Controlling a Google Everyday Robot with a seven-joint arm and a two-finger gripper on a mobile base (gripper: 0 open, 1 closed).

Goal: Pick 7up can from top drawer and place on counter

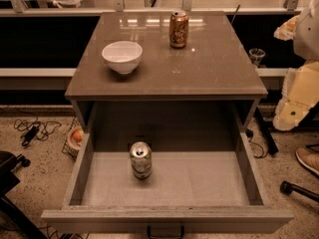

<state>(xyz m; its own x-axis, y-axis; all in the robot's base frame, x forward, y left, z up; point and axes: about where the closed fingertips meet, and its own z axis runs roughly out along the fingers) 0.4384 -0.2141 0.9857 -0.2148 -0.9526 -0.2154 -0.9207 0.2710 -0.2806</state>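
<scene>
The 7up can is seen upright in the open top drawer, left of centre. The pincer is framed at the right edge, and it is open.

Robot lab: speckled floor with loose cables, chair caster, hand upper right.

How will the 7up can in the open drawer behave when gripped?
Upright on the flat floor of the top drawer, the 7up can probably tips if nudged high, then rolls. Its shiny metal looks slippery and likely dents. The gripper is in view.
</scene>
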